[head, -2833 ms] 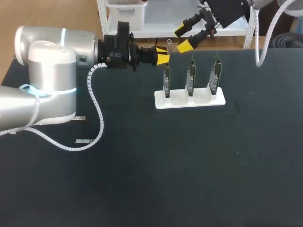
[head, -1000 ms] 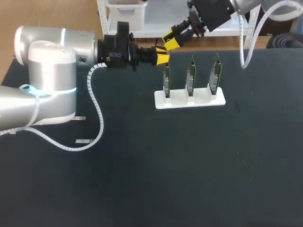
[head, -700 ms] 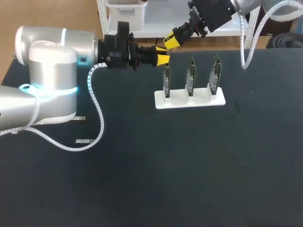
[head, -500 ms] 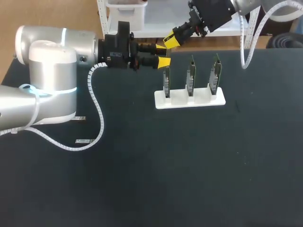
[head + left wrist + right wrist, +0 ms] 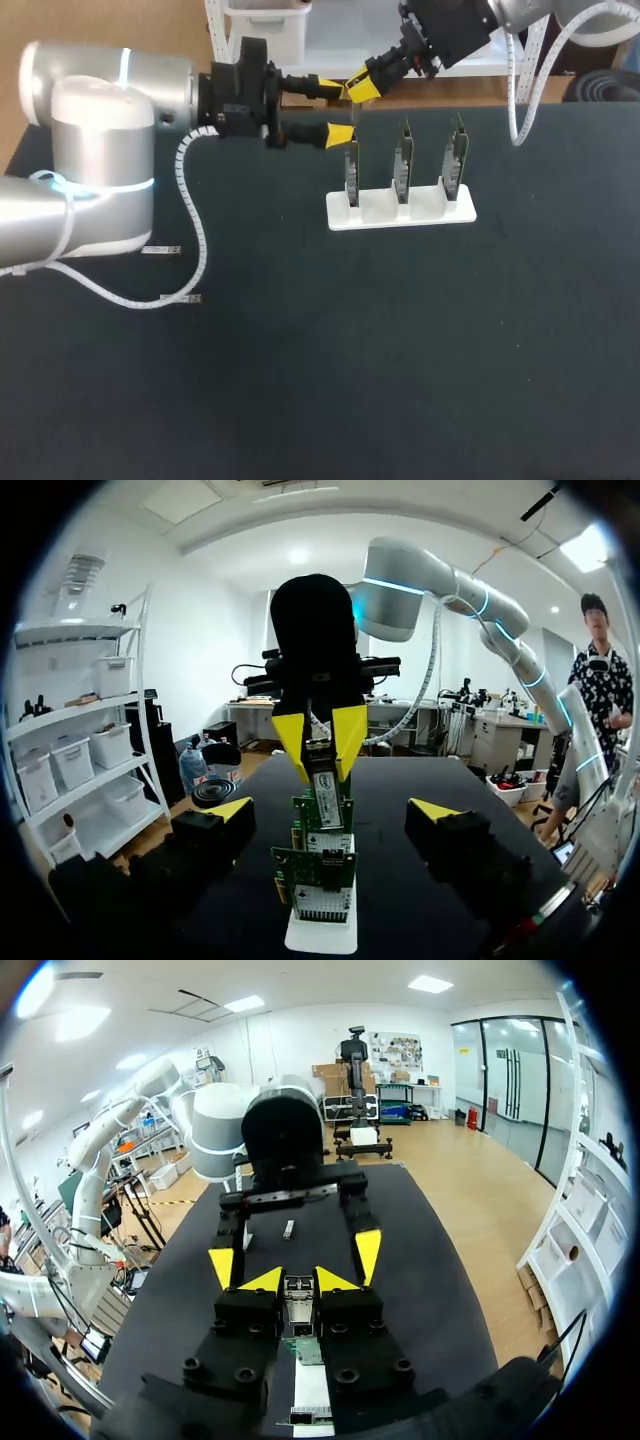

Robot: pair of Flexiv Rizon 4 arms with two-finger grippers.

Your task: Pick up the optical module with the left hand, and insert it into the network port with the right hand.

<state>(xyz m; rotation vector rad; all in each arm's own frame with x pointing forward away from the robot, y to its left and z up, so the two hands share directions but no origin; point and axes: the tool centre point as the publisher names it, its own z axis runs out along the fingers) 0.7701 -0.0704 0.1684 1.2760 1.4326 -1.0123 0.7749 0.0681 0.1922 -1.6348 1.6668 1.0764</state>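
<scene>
The optical module [image 5: 354, 112] is a small silver piece hanging above the leftmost green board [image 5: 351, 168]. My right gripper [image 5: 358, 88] is shut on it from above. In the right wrist view the module [image 5: 298, 1297] sits between the right gripper's yellow tips [image 5: 299, 1280]. My left gripper [image 5: 336, 108] stands open, one finger on each side of the module without touching it. In the left wrist view the left gripper [image 5: 333, 813] is spread wide, with the module [image 5: 325, 798] and the right arm's fingers [image 5: 291, 735] ahead of it.
A white stand [image 5: 400, 213] holds three upright green circuit boards in a row at the table's far middle. Two small metal pieces [image 5: 160, 249] [image 5: 183, 298] lie on the dark table near my left arm's cable [image 5: 190, 215].
My right gripper came in and shut on the module. My left gripper then opened wide and let it go, its wrist turning a little.
</scene>
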